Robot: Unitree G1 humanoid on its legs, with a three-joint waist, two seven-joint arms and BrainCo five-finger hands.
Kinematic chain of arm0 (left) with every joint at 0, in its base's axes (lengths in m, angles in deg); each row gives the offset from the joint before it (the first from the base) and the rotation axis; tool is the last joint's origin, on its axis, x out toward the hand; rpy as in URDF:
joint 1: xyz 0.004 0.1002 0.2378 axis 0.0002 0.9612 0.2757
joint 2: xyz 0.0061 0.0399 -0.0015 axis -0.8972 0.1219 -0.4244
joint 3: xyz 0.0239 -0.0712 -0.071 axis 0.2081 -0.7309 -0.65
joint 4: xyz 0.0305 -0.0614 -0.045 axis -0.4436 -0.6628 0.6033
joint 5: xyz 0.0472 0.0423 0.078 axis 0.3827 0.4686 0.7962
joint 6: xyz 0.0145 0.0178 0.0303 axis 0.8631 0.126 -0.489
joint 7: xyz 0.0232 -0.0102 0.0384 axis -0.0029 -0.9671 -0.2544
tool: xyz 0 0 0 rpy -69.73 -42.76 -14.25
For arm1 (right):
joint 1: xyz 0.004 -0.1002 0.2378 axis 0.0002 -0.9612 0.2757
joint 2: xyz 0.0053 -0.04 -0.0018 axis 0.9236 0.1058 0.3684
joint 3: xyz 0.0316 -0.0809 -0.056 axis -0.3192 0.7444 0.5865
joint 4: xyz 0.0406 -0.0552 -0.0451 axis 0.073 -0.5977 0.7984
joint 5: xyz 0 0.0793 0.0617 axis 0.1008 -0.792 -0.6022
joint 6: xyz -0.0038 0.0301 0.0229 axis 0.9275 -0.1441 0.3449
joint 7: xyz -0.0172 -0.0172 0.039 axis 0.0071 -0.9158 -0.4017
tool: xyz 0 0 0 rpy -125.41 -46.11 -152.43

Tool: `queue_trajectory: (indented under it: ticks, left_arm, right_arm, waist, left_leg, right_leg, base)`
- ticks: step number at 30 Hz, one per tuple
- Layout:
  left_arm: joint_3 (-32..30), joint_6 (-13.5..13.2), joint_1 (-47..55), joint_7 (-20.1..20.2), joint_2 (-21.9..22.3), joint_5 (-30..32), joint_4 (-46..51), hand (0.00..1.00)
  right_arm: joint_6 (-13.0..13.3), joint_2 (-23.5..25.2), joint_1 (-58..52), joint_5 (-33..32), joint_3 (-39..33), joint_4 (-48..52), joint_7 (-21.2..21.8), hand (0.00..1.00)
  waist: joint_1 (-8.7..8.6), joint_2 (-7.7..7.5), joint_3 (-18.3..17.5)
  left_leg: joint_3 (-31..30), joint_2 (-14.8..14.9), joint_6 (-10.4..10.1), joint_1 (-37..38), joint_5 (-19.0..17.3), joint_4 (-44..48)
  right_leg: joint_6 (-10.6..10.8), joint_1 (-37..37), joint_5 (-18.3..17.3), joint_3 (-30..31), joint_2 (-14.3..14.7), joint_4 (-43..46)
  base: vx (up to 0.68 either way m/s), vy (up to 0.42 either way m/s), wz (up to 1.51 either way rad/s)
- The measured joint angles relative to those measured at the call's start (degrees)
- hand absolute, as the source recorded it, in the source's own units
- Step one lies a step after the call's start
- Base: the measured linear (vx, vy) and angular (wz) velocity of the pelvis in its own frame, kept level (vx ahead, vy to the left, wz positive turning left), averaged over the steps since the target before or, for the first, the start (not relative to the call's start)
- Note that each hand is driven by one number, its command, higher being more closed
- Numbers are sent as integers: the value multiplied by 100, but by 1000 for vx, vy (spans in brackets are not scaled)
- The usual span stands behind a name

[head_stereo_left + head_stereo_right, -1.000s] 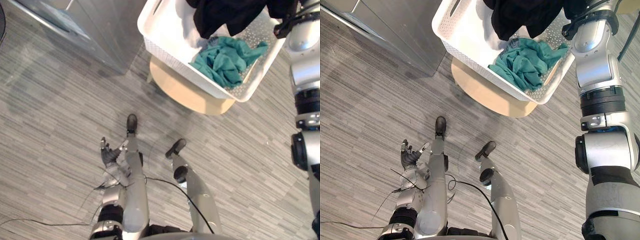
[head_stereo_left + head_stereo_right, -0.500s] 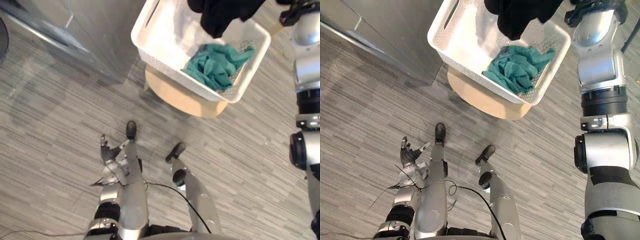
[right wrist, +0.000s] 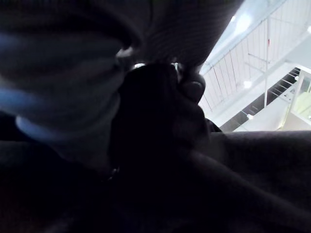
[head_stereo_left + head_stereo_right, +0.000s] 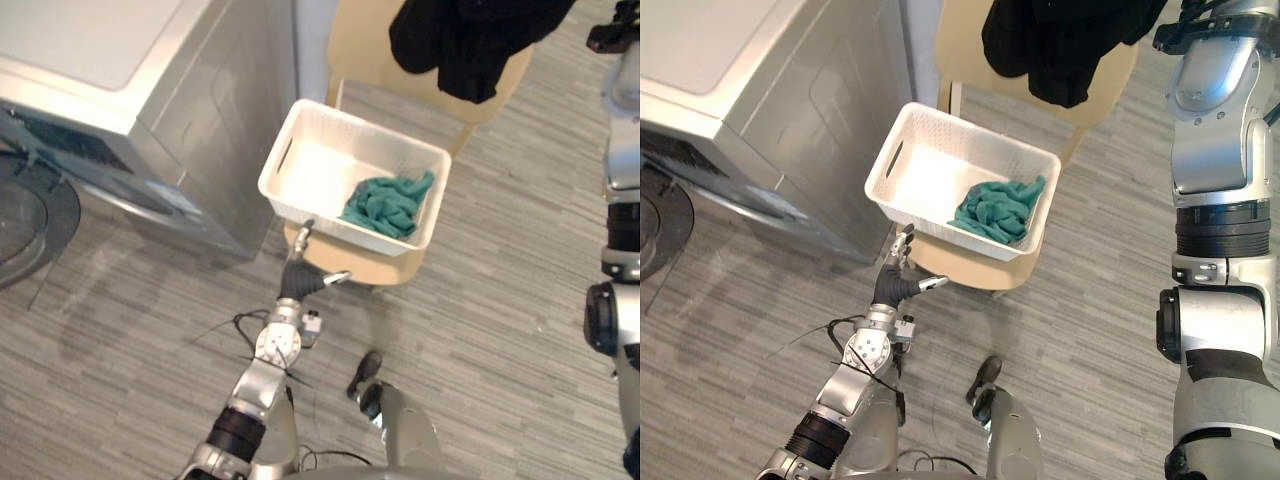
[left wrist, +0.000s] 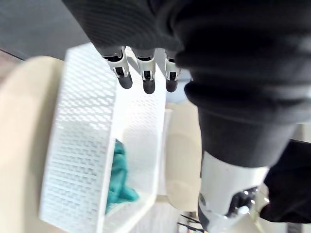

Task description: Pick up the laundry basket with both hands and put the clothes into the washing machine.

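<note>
The white perforated plastic laundry basket sits on the seat of a pale wooden chair just beside the silver-grey front-loading washing machine, whose dark round glass door hangs open at the robot's left. The basket is not lifted, and neither hand grips it. The left hand hovers at the basket's near corner with its fingers straight and spread and the thumb held apart; whether a fingertip touches the wall cannot be told from here. The right hand is raised high with its fingers curled into a large black garment, which hangs from it well above the floor, beyond the basket and in front of the chair's backrest. A crumpled teal cloth lies in the basket's right half, and the rest of the basket is bare. By my reading the task is perhaps halfway: one garment is out and in hand but not near the door, and nothing can be seen inside the machine. Left to do are carrying the black garment across to the opening, then fetching the teal cloth.
</note>
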Motion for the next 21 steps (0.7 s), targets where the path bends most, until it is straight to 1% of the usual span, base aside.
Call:
queue_trajectory:
  ticks: [2, 3, 4, 6, 7, 8, 9, 10, 11, 13, 14, 15, 18, 20, 21]
  left_arm:
    - [125, -17, -17, 67, -3, -3, 417, 0]
    - [177, -68, -21, 91, -4, -3, 663, 0]
    - [355, -222, -118, 140, 4, 1, 1189, 0]
    - [355, -301, -234, 139, 2, 4, 1318, 0]
    - [357, -316, -262, 139, 2, 4, 1333, 0]
    - [359, -331, -317, 139, 1, 5, 1345, 0]
    - [389, -327, -383, 148, -3, 8, 1345, 0]
    - [391, -329, -515, 145, -4, 21, 1346, 0]
    - [328, -338, -678, 115, -15, 78, 1347, 0]
    - [266, -340, -919, 100, -27, 169, 1346, 0]
    - [249, -341, -1087, 106, -63, 201, 1345, 0]
    - [249, -344, -1226, 123, -155, 209, 1344, 0]
    - [237, -344, -1398, 166, -423, 126, 1322, 0]
    - [218, -349, -1513, 265, -630, 15, 1192, 0]
    - [219, -338, -1617, 367, -736, -86, 986, 0]
  right_arm:
    - [30, -48, -117, -6, 25, 178, 124, 100]
    - [130, -73, -338, -12, 38, 397, 145, 100]
    - [380, -78, -950, -19, 199, 880, 369, 100]
    - [474, -78, -1171, -21, 325, 1088, 558, 100]
    - [499, -78, -1180, -21, 354, 1088, 597, 100]
    - [512, -78, -1234, -23, 380, 1098, 613, 100]
    - [514, -92, -1425, -38, 358, 1185, 620, 100]
    - [556, -86, -1758, -95, 369, 1396, 713, 100]
    - [664, -71, -2010, -136, 432, 1574, 964, 100]
    - [750, -71, -2273, -152, 489, 1766, 1182, 100]
    - [806, -70, -2410, -197, 563, 1779, 1316, 100]
    - [836, -64, -2528, -284, 580, 1779, 1450, 100]
    - [851, -66, -2733, -423, 580, 1791, 1608, 100]
    - [851, -78, -2770, -530, 580, 1820, 1706, 100]
    - [851, -84, -2770, -549, 584, 1827, 1754, 100]
  waist:
    - [-86, 32, -180]
    - [-93, 38, -295]
    - [-227, 195, -654]
    - [-314, 322, -826]
    - [-344, 343, -856]
    - [-411, 363, -868]
    - [-420, 361, -917]
    - [-418, 364, -985]
    - [-414, 375, -1012]
    - [-442, 402, -1032]
    - [-522, 418, -1058]
    - [-574, 440, -1074]
    - [-727, 495, -1115]
    - [-727, 532, -1143]
    - [-733, 575, -1186]
  left_leg:
    - [123, -20, 24, 171, -26, -2]
    - [242, -25, 28, 299, -66, -3]
    - [523, -59, 43, 629, -153, -9]
    - [611, -49, 40, 711, -241, -16]
    - [632, -47, 39, 716, -246, -17]
    - [697, -40, 37, 771, -247, -19]
    - [761, -24, 22, 797, -260, -20]
    - [826, -19, 25, 837, -264, -26]
    - [929, -22, 34, 906, -281, -33]
    - [988, -39, 37, 927, -284, -59]
    - [1036, -51, 36, 925, -286, -61]
    - [1058, -58, 14, 918, -302, -62]
    - [1076, -78, 13, 923, -303, -63]
    - [1156, -83, 13, 914, -304, -63]
    - [1174, -88, 13, 880, -303, -63]
  right_leg:
    - [58, 187, 38, 85, 24, -171]
    - [111, 279, 82, 200, 44, -266]
    - [181, 572, 273, 463, 92, -623]
    - [203, 650, 398, 544, 152, -818]
    - [194, 660, 440, 568, 167, -871]
    - [209, 722, 496, 630, 196, -991]
    - [243, 769, 539, 668, 234, -1104]
    - [218, 821, 607, 757, 261, -1216]
    - [221, 841, 666, 840, 269, -1276]
    - [232, 841, 731, 913, 268, -1349]
    - [232, 845, 806, 946, 268, -1437]
    - [260, 872, 859, 970, 274, -1540]
    - [250, 943, 953, 1024, 278, -1725]
    - [260, 935, 1030, 1105, 289, -1842]
    - [289, 932, 1069, 1111, 289, -1921]
  base:
    - [85, 24, -19]
    - [129, 74, -69]
    - [81, 90, -74]
    - [24, 68, -49]
    - [-21, 31, -27]
    - [-35, 30, -22]
    - [-38, 27, -26]
    - [-40, 24, -35]
    - [-33, 12, -36]
    - [-43, 8, -29]
    - [-48, 10, -20]
    - [-41, 9, -14]
    - [-12, 4, -8]
    - [12, 1, -17]
    - [23, -4, -8]
